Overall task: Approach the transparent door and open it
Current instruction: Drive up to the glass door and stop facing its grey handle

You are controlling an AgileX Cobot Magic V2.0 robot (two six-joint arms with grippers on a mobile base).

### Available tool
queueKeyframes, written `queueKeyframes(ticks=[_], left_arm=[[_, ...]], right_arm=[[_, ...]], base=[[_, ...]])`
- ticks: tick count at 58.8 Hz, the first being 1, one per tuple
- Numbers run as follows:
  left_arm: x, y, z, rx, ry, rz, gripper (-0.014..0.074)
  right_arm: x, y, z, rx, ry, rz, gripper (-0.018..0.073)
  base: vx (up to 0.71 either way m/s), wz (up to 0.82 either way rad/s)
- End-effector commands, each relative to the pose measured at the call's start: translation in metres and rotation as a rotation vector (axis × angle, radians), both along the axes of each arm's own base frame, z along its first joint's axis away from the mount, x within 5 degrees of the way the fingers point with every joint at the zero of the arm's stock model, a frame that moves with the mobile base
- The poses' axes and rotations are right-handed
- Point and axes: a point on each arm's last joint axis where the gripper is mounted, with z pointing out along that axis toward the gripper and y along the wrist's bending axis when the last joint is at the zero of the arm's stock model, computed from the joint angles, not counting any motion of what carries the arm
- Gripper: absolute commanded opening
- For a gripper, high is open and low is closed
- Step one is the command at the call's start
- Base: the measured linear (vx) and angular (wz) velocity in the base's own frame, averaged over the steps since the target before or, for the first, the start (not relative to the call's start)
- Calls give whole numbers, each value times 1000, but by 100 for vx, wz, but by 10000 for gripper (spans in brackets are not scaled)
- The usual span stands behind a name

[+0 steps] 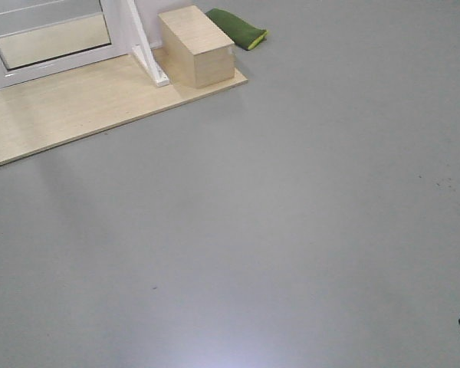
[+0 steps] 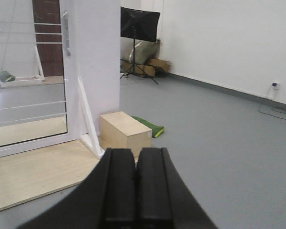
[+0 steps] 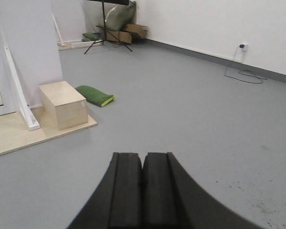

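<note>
The door (image 2: 28, 81) stands at the far left, along the back of a low wooden platform (image 1: 77, 107). Its grey handle (image 2: 66, 33) sits at the right edge of the glass, beside a white panel (image 2: 97, 57). A diagonal brace (image 2: 88, 119) slants down to the platform. A box (image 1: 195, 46) fills the platform's right corner, and a green cushion (image 1: 238, 29) lies on the floor just past it. Grey floor (image 1: 291, 230) spreads open from the platform's front edge forward and rightward. The left fingers (image 2: 128, 191) and right fingers (image 3: 136, 191) are each clenched pad against pad, gripping nothing.
</note>
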Motion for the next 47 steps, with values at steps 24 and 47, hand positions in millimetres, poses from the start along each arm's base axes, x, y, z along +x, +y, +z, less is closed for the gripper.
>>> queueKeyframes(ticks=[24, 47], left_arm=[[0, 1, -2, -22, -65, 5, -6], [0, 1, -2, -22, -65, 5, -6]], right_arm=[[0, 0, 4, -16, -82, -2, -8], [0, 0, 4, -16, -82, -2, -8]], base=[[56, 36], [60, 29]])
